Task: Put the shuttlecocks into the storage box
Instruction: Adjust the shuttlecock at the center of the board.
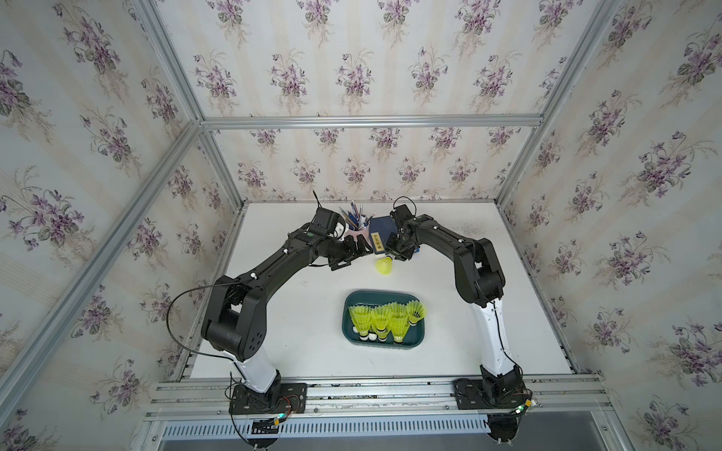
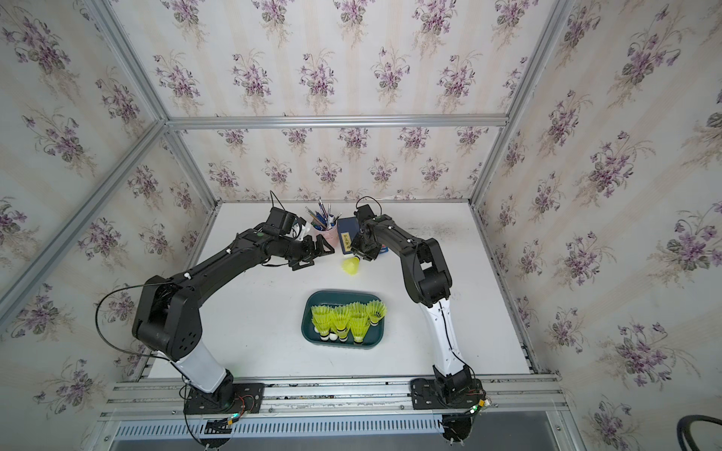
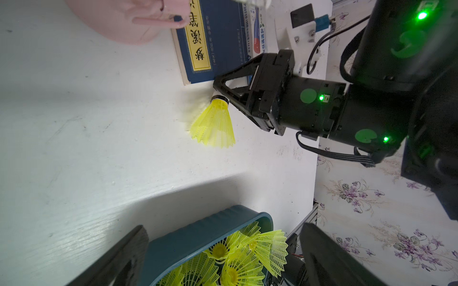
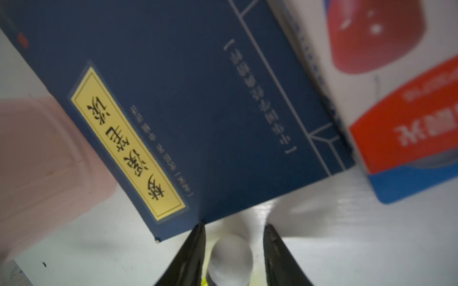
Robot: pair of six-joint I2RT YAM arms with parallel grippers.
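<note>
White table (image 1: 293, 312) | 1 loose shuttlecock (image 1: 384, 267) | left claw (image 1: 353, 255) spread | right claw (image 4: 235, 229) astride, grip unclear

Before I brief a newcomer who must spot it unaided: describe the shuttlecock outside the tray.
Start at the white tabletop; beyond the dark teal plastic tray lies a navy book. Just before it lies one neon yellow plastic shuttlecock, alone outside the tray.
</note>
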